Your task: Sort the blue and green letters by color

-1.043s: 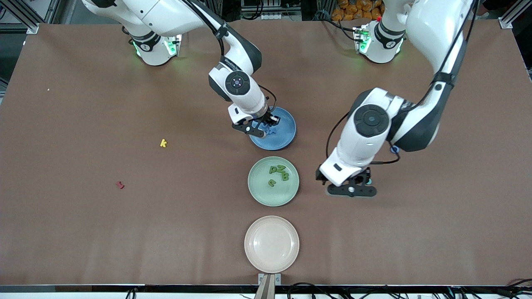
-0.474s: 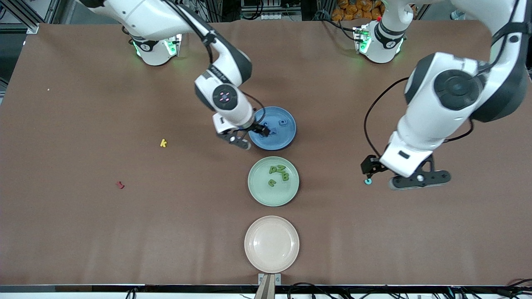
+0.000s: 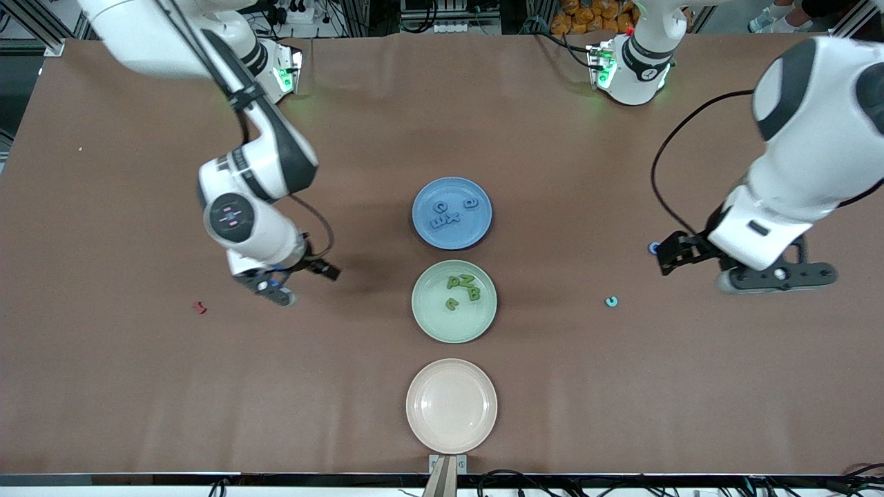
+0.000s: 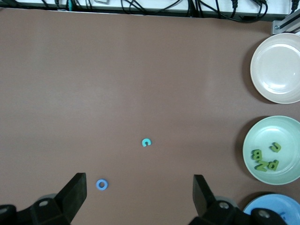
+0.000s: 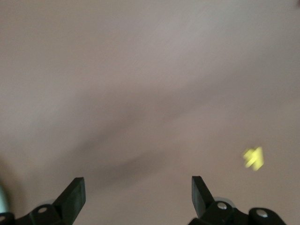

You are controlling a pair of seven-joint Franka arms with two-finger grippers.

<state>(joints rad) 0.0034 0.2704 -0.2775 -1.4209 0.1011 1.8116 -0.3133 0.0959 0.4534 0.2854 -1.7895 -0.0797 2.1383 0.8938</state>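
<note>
Your round blue plate (image 3: 452, 213) holds blue letters (image 3: 445, 215); round green plate (image 3: 454, 301), green letters (image 3: 463, 288); beige plate (image 3: 452, 405) bare. Left gripper (image 3: 749, 266) and right gripper (image 3: 297, 281) both released.

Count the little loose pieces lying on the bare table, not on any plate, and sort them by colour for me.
Dark red piece: 1
Yellow piece: 1
Teal piece: 1
Blue ring: 1
Total: 4
</note>
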